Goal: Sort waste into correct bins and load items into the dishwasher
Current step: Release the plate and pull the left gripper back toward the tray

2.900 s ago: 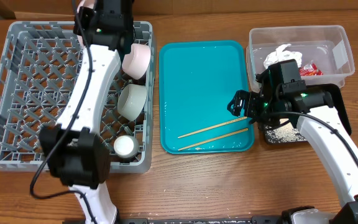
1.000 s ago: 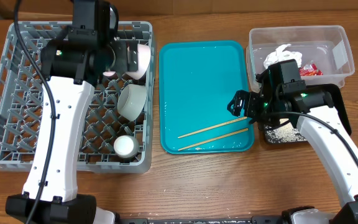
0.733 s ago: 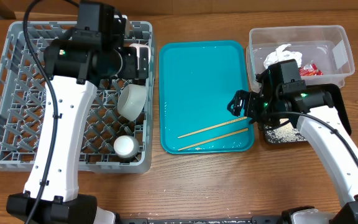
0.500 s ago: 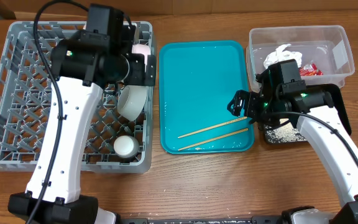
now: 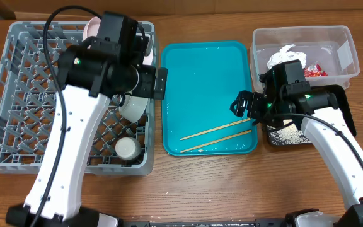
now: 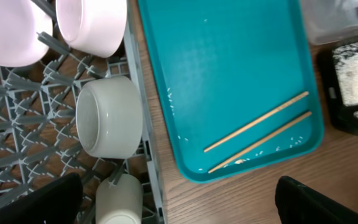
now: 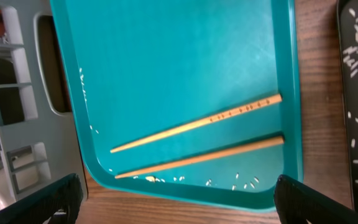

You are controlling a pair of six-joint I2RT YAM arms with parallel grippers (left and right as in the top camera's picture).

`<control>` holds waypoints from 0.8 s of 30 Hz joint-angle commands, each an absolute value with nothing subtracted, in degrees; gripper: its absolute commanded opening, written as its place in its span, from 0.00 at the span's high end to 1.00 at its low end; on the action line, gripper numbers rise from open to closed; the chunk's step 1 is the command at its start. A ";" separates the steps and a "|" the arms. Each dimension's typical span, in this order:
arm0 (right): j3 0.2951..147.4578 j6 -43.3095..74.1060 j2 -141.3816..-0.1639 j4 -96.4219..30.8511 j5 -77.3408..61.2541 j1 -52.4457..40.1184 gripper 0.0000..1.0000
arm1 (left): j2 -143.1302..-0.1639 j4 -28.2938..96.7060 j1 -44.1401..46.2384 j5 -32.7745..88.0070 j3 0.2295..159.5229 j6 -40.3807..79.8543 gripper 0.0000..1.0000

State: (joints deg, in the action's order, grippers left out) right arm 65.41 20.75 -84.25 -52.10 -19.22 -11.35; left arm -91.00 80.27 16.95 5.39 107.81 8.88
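Wooden tabletop (image 5: 232, 183) carries a grey rack (image 5: 17, 94) at the left, a teal tray (image 5: 200, 75) in the middle, and a clear tub (image 5: 351, 57) with a black tray (image 5: 350, 120) below it at the right. Both chopsticks (image 5: 216, 130) lie slanted and nearly parallel in the teal tray's lower right part. A napkin (image 5: 285, 55) and a wrapper (image 5: 316, 70) sit in the tub, and rice (image 5: 287, 134) lies in the black tray. From overhead, the left arm covers the rack's right column, so only a bowl (image 5: 134, 104) on its side and a cup (image 5: 126, 148) show clearly. The left wrist view shows two pale pink dishes (image 6: 92, 25) above that bowl. The left gripper (image 6: 179, 202) hangs over the rack's edge with fingers wide apart, holding nothing. The right arm hides part of the black tray. The right gripper (image 7: 179, 205) is spread and empty over the chopsticks, and its view shows stray grains (image 7: 241, 182) by the teal tray's lower rim.
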 commanded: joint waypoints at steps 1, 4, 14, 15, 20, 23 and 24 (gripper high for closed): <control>66.83 20.58 -83.26 -51.48 -18.94 -11.62 0.00 | -85.01 80.47 18.02 5.76 106.15 9.23 0.00; 66.83 20.56 -83.26 -51.53 -18.90 -11.60 0.00 | -81.01 79.24 18.20 5.80 100.95 9.54 0.00; 66.83 20.60 -83.26 -51.46 -18.94 -11.62 0.00 | -68.77 62.78 18.52 5.74 74.72 18.48 0.00; 66.83 20.75 -83.26 -51.35 -18.94 -11.62 0.00 | -68.42 62.06 18.52 5.52 73.63 18.55 0.00; 66.83 24.25 -83.26 -51.33 -19.38 -11.62 0.00 | -67.68 59.22 18.94 1.78 70.24 20.47 0.00; 66.83 27.75 -83.26 -51.79 -19.07 -12.01 0.00 | -67.48 57.54 19.86 0.84 69.34 20.84 0.00; 66.83 29.06 -83.26 -51.99 -18.81 -12.47 0.01 | -67.48 56.90 20.23 0.64 69.04 20.84 0.00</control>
State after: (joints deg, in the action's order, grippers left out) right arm 65.45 24.14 -84.25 -51.86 -19.25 -11.46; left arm -68.75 58.22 19.03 2.87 70.37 19.33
